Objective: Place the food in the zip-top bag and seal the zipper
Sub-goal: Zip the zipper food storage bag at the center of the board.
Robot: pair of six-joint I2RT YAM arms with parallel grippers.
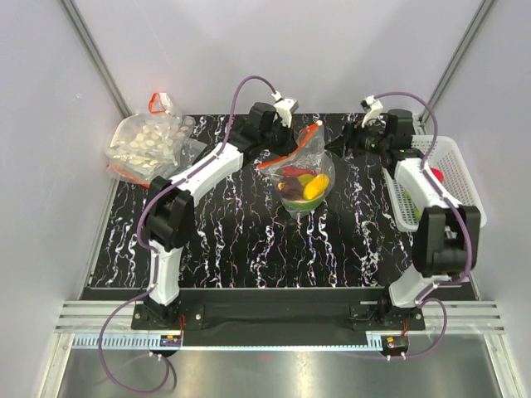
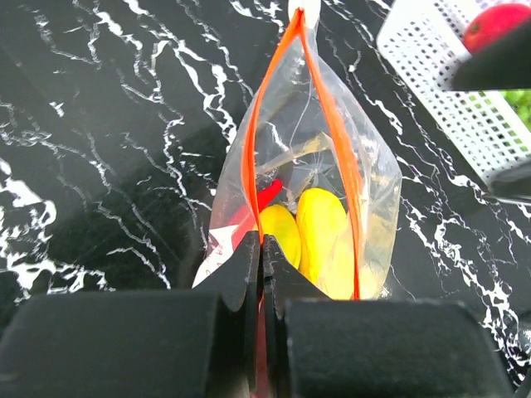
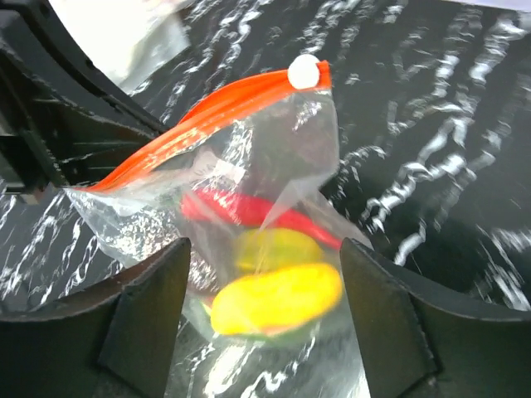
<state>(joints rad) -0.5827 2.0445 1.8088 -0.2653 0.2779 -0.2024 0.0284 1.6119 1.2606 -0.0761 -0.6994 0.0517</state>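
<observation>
The zip-top bag [image 1: 305,178] stands on the black marbled table [image 1: 232,240], a little toward 12 o'clock from the table's centre; food [image 2: 319,240] lies inside it (yellow pieces, a red one, something dark and something green seen from above). Its zipper [image 2: 249,157] is parted along most of its length, the two red-orange strips bowing apart and meeting at a white slider [image 3: 304,72] at the bag's far end, toward 1 o'clock. The left gripper [image 2: 261,249] is pinched tight on the zipper's far strip, partway along the bag's mouth, its jaws pressed together with the strip between them. The right gripper [image 3: 261,307] hangs at the bag's 2 o'clock side with its jaws spread wide, nothing clamped; in its wrist view the bag shows between the two fingers, and whether they touch the plastic cannot be told. A white basket [image 1: 452,166] sits at the table's 3 o'clock edge; a larger clear bag [image 1: 149,143] of whitish pieces lies at 10 o'clock.
</observation>
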